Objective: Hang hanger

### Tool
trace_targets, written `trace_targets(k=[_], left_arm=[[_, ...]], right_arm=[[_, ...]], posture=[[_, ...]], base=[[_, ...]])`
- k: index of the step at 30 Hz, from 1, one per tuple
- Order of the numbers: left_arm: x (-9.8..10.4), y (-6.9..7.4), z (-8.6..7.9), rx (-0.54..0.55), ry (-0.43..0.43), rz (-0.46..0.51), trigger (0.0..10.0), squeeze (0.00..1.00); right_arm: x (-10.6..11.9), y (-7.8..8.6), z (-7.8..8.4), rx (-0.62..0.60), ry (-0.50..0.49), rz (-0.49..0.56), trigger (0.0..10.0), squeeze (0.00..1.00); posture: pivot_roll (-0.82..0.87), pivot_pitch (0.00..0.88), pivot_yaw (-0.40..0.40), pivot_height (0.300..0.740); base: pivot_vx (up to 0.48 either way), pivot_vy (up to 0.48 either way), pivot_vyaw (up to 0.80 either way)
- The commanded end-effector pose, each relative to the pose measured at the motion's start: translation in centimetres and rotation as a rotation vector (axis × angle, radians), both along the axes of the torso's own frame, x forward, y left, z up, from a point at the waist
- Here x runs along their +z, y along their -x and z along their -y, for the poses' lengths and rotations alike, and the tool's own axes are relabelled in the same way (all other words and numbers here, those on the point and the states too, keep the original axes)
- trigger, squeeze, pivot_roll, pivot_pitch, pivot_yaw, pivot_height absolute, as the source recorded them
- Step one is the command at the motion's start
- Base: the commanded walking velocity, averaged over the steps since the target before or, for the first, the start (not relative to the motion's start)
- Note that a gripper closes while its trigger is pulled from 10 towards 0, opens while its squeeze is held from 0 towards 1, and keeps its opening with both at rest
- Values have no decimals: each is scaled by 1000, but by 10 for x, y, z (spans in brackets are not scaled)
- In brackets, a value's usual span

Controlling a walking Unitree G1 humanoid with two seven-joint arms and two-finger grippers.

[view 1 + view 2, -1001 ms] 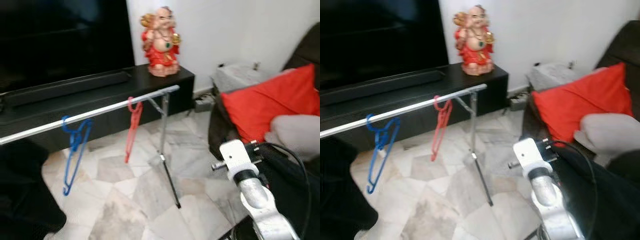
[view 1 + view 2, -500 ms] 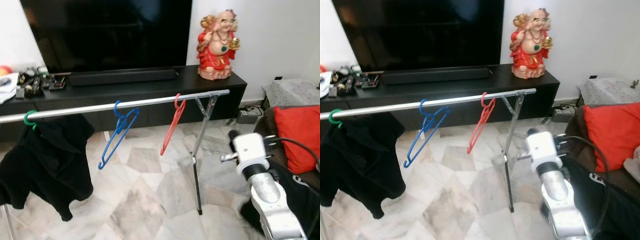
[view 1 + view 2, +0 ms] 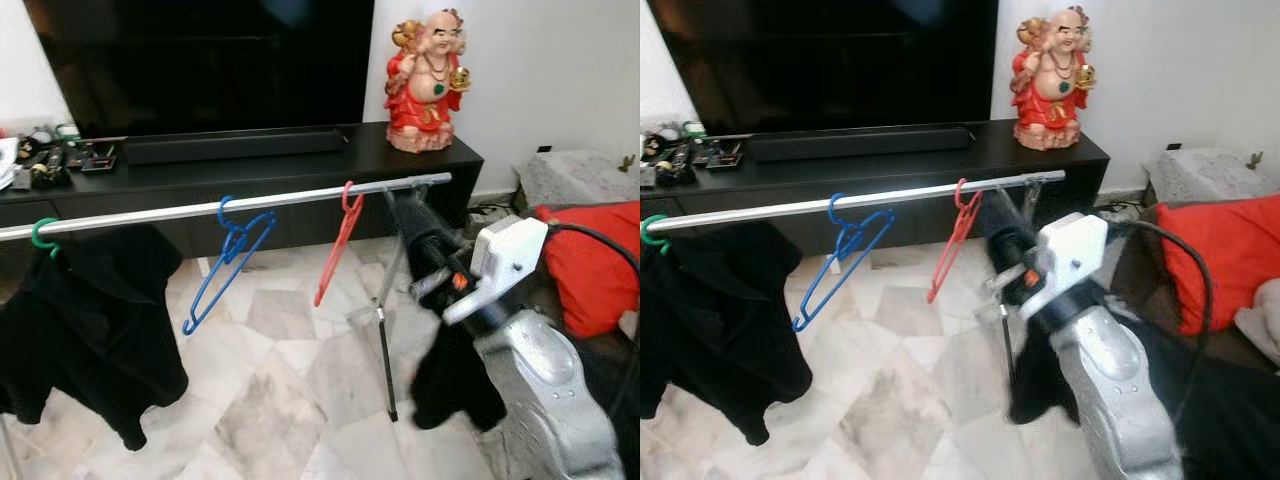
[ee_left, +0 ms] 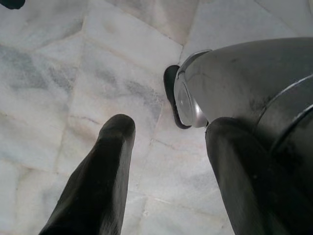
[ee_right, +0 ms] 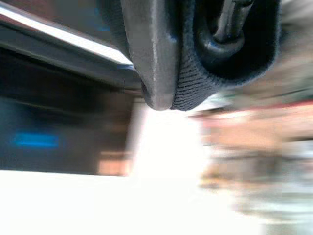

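While raised by the 3 o'clock end of the long silver clothes rail (image 3: pixel 150 213), pinches narrow as right gripper (image 3: pixel 420 240) on a black knitted garment (image 3: pixel 455 380), cloth drooping toward 6 o'clock. Shows, up close, that knit wrapped round one finger, pressed against the other (image 5: pixel 151 49). Hangs on the rail, from 9 toward 3 o'clock: a green plastic hanger (image 3: pixel 42 235) carrying a black shirt (image 3: pixel 90 330), a bare blue plastic hanger (image 3: pixel 228 262), a bare red plastic hanger (image 3: pixel 335 250). Stands behind at 12 o'clock: a red laughing figurine (image 3: pixel 425 65) on a low black cabinet (image 3: pixel 250 170). Hangs low with fingers (image 4: pixel 102 171) spread wide, as left gripper (image 4: pixel 166 161), above pale marble floor (image 4: pixel 49 73).
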State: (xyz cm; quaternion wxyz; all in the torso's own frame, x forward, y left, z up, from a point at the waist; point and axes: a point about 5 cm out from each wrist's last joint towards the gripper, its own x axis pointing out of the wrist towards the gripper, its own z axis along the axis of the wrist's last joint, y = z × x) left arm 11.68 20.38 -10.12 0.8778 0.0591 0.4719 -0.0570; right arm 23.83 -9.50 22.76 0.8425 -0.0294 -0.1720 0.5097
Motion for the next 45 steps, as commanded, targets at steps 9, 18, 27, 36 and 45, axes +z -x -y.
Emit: trace_targets(k=[9, 18, 27, 36, 45], left_arm=[[0, 0, 1, -3, 12, -3, 10000, 0], [-1, 2, -1, 2, 4, -11, 10000, 0], [1, 2, -8, 89, 2, 22, 10000, 0], [9, -10, -26, 247, 11, 97, 10000, 0], [24, -31, -30, 232, 1, 277, 10000, 0]], right_arm=[[-60, 7, 7, 85, 89, -256, 10000, 0], [-119, -46, 60, -572, 104, -456, 10000, 0], [-146, -55, 91, -1017, -126, -600, 10000, 0], [-163, -47, 77, -1009, -106, -627, 10000, 0], [-165, -47, 80, -1046, -104, -597, 10000, 0]], posture=[[77, 52, -13, 740], [88, 52, -11, 740], [102, 38, -10, 740], [107, 0, -4, 740], [102, 0, 7, 740]], base=[[0, 0, 0], [0, 0, 0], [0, 0, 0], [0, 0, 0], [0, 0, 0]])
